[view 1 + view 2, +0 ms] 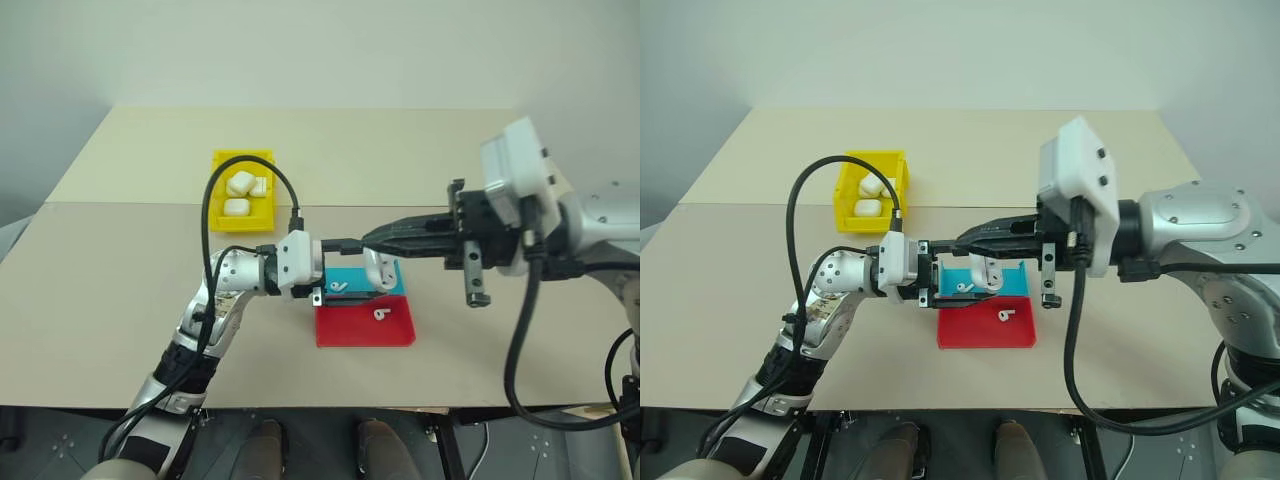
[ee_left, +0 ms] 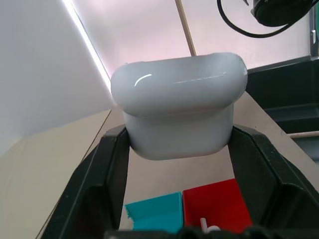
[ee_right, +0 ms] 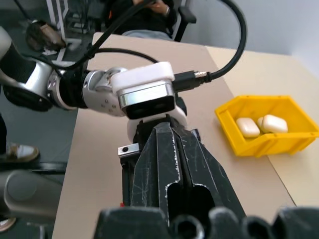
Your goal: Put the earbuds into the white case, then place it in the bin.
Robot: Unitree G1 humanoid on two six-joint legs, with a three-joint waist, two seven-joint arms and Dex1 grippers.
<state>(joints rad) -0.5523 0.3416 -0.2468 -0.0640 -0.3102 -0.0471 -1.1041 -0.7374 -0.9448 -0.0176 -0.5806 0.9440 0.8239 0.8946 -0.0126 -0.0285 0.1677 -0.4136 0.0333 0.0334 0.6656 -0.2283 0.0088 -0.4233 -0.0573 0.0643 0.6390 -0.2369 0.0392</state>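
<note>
Head camera, left eye: I see the left gripper (image 1: 345, 262) level above the surface (image 1: 120, 270), clamped on the white case (image 1: 378, 268), which hangs over the blue half of a red-and-blue tray (image 1: 395, 335). The right gripper (image 1: 372, 240) comes in from the right with its fingers pressed together, tips just above the case. One of the earbuds (image 1: 338, 287) lies in the blue half, another earbud (image 1: 381, 314) in the red half. The bin (image 1: 222, 160) sits well behind on the surface with three white cases inside.

Head camera, right eye: same layout. The case is between the two grippers, over the tray; the bin is behind and to the left of the left arm.

Left wrist: the white case fills the middle, lid open, gripped at its lower body between the two black fingers (image 2: 94, 184). Below it I see the blue and red compartments with a bit of a white earbud in the red one.

Right wrist: my own fingers (image 3: 174, 164) are together, pointing at the left wrist's white camera housing (image 3: 144, 89). The bin stands off to one side.

No brand, label or writing is readable on anything.
</note>
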